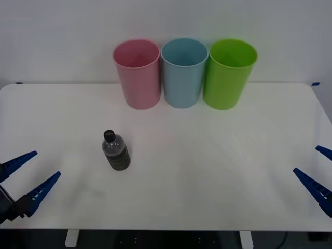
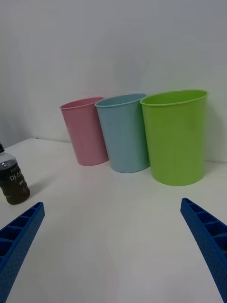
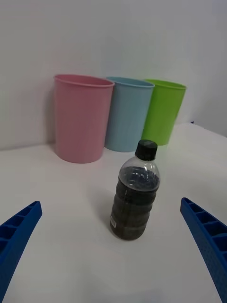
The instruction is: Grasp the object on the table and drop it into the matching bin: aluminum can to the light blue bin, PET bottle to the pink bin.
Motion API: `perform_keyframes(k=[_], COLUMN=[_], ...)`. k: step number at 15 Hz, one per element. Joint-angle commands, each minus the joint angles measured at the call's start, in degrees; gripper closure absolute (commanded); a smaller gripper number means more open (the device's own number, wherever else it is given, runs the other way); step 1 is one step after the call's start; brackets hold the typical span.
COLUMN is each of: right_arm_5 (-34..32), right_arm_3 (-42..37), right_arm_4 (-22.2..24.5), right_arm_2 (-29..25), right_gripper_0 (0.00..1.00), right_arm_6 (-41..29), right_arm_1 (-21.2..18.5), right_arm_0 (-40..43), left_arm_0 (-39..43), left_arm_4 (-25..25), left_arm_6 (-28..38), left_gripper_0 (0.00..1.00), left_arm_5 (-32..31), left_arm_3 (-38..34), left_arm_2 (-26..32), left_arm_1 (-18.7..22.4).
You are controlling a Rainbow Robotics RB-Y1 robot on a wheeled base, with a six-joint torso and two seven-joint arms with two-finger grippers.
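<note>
A small PET bottle (image 1: 115, 151) with a black cap and dark lower body stands upright on the white table (image 1: 207, 171), left of centre; it also shows as the bottle (image 3: 135, 191) and the bottle (image 2: 12, 180). The pink bin (image 1: 137, 73), the light blue bin (image 1: 183, 72) and a green bin (image 1: 229, 73) stand in a row at the table's back. My left gripper (image 1: 30, 171) is open at the front left edge, facing the bottle from a distance. My right gripper (image 1: 317, 168) is open at the front right edge.
The three bins touch or nearly touch each other by the white wall. In the wrist views they appear as pink bin (image 3: 81, 117), light blue bin (image 3: 127, 113), green bin (image 3: 163, 111), and pink bin (image 2: 85, 131), light blue bin (image 2: 125, 132), green bin (image 2: 177, 136).
</note>
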Motion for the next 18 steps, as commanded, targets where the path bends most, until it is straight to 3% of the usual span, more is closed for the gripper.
perform_keyframes(k=[1, 12, 18], right_arm_5=[0.0, 0.0, 0.0], right_arm_3=[0.0, 0.0, 0.0], right_arm_4=[0.0, 0.0, 0.0], right_arm_2=[0.0, 0.0, 0.0], right_gripper_0=[0.00, 0.00, 0.00], right_arm_6=[0.0, 0.0, 0.0], right_arm_1=[0.0, 0.0, 0.0], right_arm_0=[0.0, 0.0, 0.0], left_arm_0=[-1.3, -10.0, -17.6], left_arm_4=[-2.3, -9.1, -11.0], left_arm_6=[0.3, -1.2, -3.1], left_gripper_0=[0.00, 0.00, 0.00], left_arm_5=[1.6, 4.6, 4.9], left_arm_3=[1.6, 9.1, 17.8], left_arm_2=[-2.0, -10.6, -13.4], left_arm_1=[0.1, -0.5, -1.9])
